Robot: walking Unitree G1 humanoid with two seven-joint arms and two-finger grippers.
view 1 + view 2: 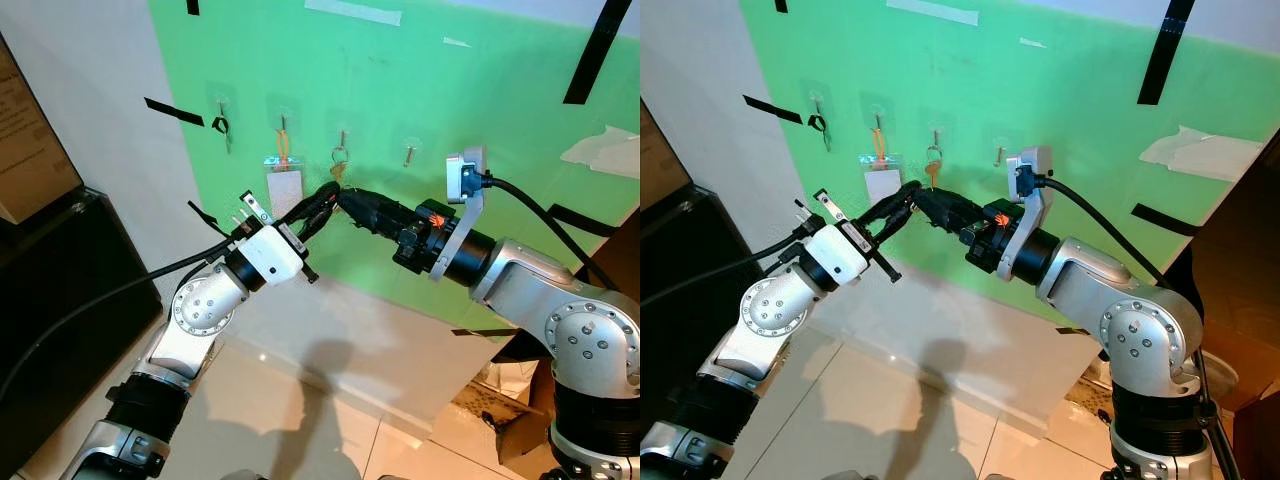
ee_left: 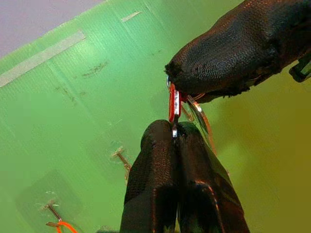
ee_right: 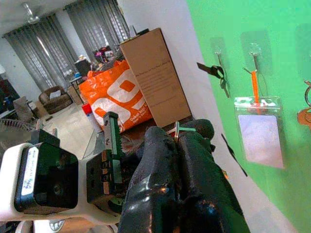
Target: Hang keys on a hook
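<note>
Green panel (image 1: 470, 120) fixed on a white wall (image 1: 90, 80), crossed by black tape strips (image 1: 600, 50). Glossy pale floor tiles (image 1: 290, 420) below. Grey curtains (image 3: 63, 53), brown armchair (image 3: 54, 100), orange bag (image 3: 114, 99) beyond.

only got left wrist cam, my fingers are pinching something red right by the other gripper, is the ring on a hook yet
observer: In the head view the key ring isn't on a hook yet; another hangs on the third hook from the robot's left. The left gripper and right gripper meet just below it.
operator: whats on the hooks either side
observer: The one to its left carries a clear badge holder on an orange strap. The fourth hook is bare.
operator: and the far left one
observer: A small black item hangs there.
</note>
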